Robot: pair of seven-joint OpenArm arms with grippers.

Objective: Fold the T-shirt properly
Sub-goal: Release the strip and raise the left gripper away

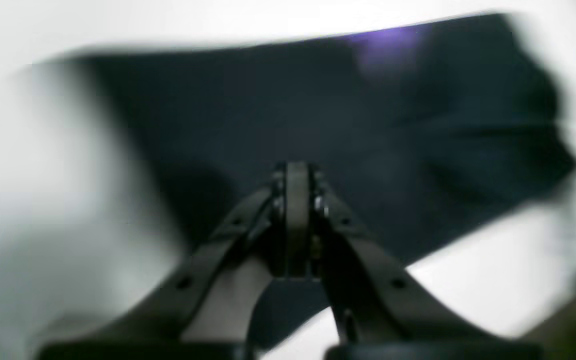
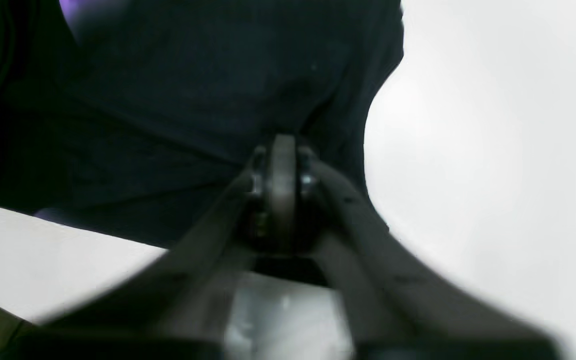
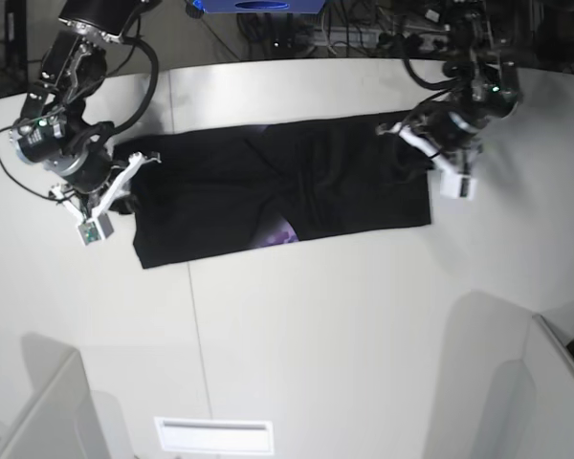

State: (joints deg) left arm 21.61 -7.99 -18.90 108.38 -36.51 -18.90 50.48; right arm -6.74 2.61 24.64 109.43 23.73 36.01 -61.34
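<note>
The black T-shirt (image 3: pixel 344 182) lies as a long flat band across the white table, with a patch of purple print (image 3: pixel 279 233) showing at its front edge. My right gripper (image 3: pixel 139 163) is at the shirt's left end. In the right wrist view its fingers (image 2: pixel 283 142) are pressed together and the T-shirt (image 2: pixel 193 100) puckers toward their tips. My left gripper (image 3: pixel 407 132) is at the shirt's far right corner. In the blurred left wrist view it (image 1: pixel 295 167) is shut over the T-shirt (image 1: pixel 318 110), and I cannot make out any cloth between the fingers.
The white table (image 3: pixel 316 335) extends toward the front, with a seam line running down it and a slot (image 3: pixel 213 435) near the front edge. Grey panels stand at the front left and front right corners. Cables and a blue object (image 3: pixel 258 5) sit behind the table.
</note>
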